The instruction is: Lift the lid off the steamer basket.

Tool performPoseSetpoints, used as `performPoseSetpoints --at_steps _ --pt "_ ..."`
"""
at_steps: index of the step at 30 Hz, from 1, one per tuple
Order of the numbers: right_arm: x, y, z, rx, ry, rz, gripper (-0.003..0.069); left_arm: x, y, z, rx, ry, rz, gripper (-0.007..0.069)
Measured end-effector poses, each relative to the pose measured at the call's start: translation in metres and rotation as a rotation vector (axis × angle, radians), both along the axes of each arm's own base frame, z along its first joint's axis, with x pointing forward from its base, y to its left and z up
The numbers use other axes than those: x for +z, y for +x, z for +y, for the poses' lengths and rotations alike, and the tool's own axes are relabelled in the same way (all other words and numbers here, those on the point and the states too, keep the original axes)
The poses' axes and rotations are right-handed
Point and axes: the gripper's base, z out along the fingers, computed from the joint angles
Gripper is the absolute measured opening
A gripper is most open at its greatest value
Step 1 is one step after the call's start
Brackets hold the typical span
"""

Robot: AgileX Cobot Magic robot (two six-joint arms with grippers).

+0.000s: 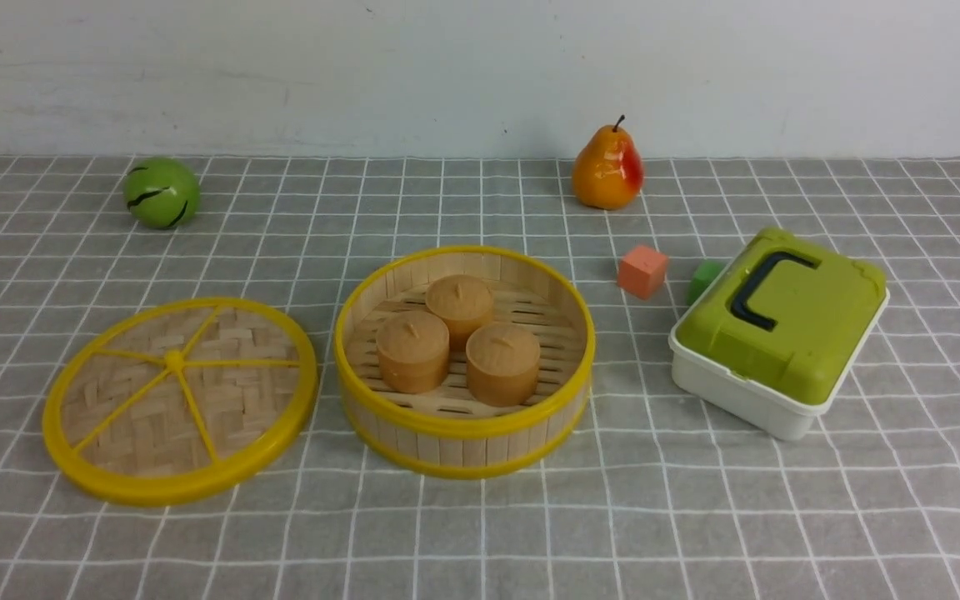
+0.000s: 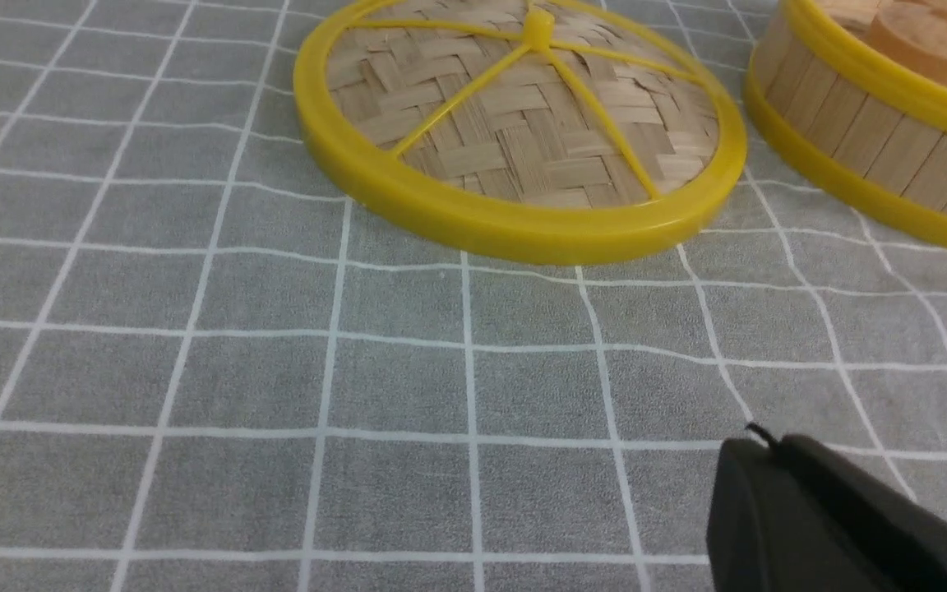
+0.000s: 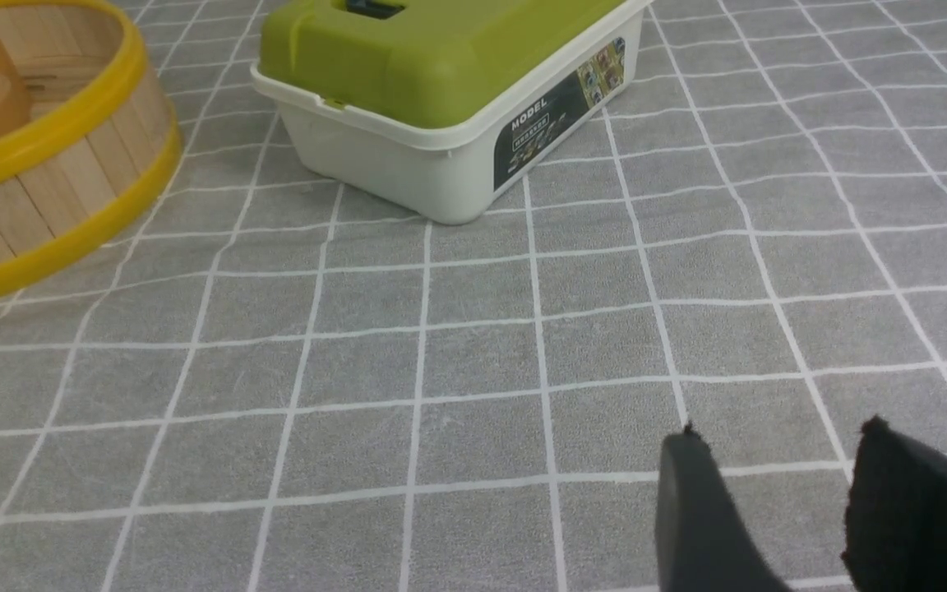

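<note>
The lid (image 1: 180, 400), a woven bamboo disc with a yellow rim and spokes, lies flat on the cloth to the left of the steamer basket (image 1: 463, 433). The basket stands uncovered with three tan buns (image 1: 457, 343) inside. Neither arm shows in the front view. In the left wrist view the lid (image 2: 523, 123) and the basket's wall (image 2: 868, 148) lie ahead of my left gripper (image 2: 761, 448), whose jaws are shut together with nothing between them. My right gripper (image 3: 782, 448) hangs open over bare cloth, short of the basket (image 3: 46, 189).
A white box with a green lid (image 1: 780, 329) stands right of the basket, also in the right wrist view (image 3: 441, 90). An orange cube (image 1: 642, 271) and a green cube (image 1: 703, 277) sit behind it. A pear (image 1: 607, 169) and a green ball (image 1: 161, 192) stand near the back wall.
</note>
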Motion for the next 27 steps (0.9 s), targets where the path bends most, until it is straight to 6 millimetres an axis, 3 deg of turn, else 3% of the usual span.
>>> performPoseSetpoints --at_steps 27 --pt "0.0 0.0 0.0 0.0 0.0 0.0 0.0241 -0.0002 -0.0001 -0.0001 -0.006 0.012 0.001 -0.001"
